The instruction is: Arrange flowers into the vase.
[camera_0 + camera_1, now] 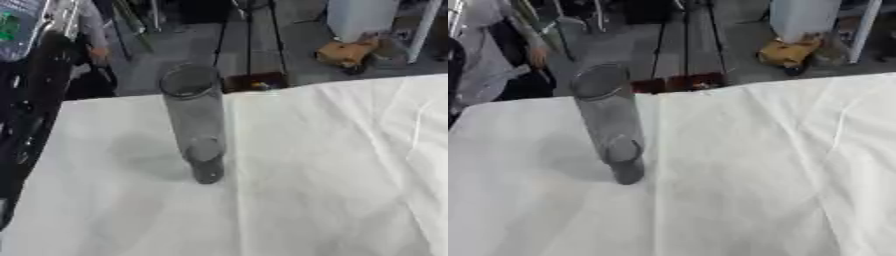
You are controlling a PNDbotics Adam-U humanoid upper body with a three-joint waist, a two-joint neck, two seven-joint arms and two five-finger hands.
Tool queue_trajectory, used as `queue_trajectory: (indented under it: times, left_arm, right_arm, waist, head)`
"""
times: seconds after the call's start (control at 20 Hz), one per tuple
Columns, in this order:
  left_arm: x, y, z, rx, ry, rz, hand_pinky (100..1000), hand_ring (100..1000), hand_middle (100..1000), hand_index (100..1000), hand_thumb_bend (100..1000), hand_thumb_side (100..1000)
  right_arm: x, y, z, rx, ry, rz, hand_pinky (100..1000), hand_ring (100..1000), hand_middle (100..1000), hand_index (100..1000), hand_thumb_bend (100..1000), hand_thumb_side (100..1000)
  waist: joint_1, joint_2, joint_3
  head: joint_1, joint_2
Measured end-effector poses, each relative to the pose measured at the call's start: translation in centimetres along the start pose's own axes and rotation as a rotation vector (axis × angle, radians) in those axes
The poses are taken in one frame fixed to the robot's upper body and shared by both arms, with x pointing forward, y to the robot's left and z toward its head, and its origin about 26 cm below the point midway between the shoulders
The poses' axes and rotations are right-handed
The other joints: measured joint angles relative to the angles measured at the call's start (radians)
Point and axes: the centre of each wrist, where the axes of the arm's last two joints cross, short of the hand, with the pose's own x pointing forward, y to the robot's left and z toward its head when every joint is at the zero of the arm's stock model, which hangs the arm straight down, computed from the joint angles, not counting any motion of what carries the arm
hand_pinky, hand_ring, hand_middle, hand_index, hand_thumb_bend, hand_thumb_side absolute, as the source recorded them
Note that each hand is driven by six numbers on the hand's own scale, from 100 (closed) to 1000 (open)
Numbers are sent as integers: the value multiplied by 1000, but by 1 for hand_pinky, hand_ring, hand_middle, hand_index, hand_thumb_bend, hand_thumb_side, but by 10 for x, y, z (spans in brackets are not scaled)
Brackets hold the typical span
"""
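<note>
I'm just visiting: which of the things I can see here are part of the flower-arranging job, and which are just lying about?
Part of the job:
- clear glass vase, standing upright and empty on the table
- white tablecloth it stands on
No flowers are in view, and part of one robot arm shows at the left edge.

Just lying about:
- tripod legs on the floor behind the table
- brown object on the floor, far right

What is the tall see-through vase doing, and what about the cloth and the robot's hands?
Vase: upright on the table, open at the top, no flowers in it.
White tablecloth: spread over the table, creased.
Robot's hands: part of one arm shows at the left edge.
Flowers: none in view.
</note>
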Motion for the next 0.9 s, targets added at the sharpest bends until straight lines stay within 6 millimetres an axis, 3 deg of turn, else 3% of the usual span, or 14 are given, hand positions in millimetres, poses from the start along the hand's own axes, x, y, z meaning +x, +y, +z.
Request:
queue_trajectory:
  times: [0.9]
  left_arm:
    - [1,-14,7,-6,-16,-20,100,100,100,102,100,843]
  right_arm:
    - [0,1,-2,2,-2,-11,895,1000,828,898,100,1000]
  waist:
    - [16,4,-16]
  head:
    - [1,0]
